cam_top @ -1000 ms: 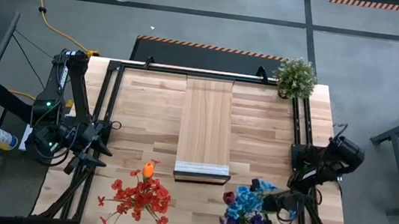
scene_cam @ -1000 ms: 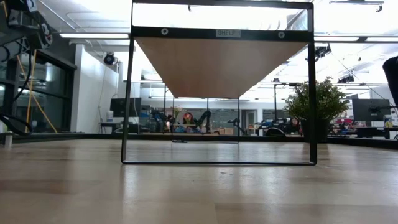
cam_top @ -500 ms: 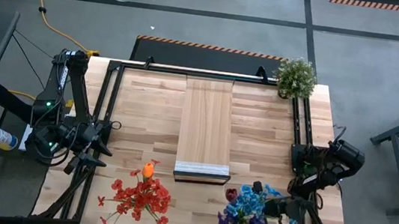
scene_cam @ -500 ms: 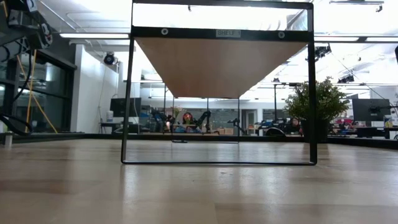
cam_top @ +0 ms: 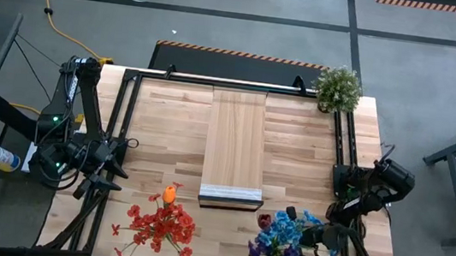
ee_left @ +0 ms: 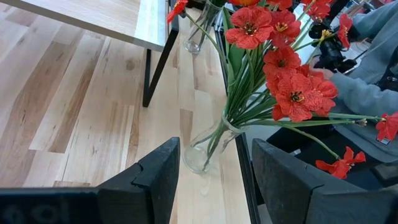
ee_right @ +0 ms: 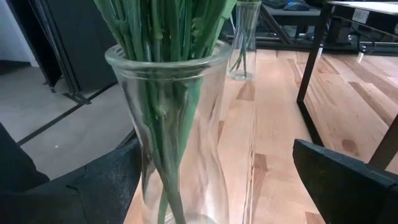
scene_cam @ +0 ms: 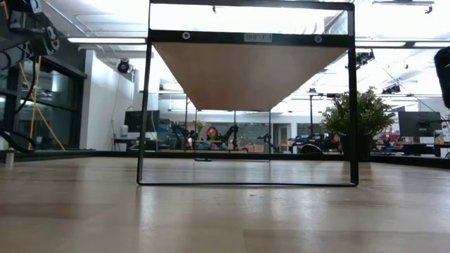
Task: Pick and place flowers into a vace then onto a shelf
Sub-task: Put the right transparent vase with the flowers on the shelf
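Right gripper (cam_top: pixel 308 241) is standing released around the blue flowers' (cam_top: pixel 280 236) vase (ee_right: pixel 177 124) at lower right, while left gripper (cam_top: pixel 116 164), half released, is waiting beside the red flowers (cam_top: pixel 161 224).

The clear glass vase of red flowers (cam_top: pixel 161 224) shows only its blooms from above; the glass is hidden under them. The clear glass vase of blue and purple flowers (ee_right: pixel 177 130) is cut off at its foot and its flower heads in the right wrist view. In the left wrist view, a person's grey sleeve (ee_left: pixel 367 93) is cut by the edge. In the low view, neither vase shows.
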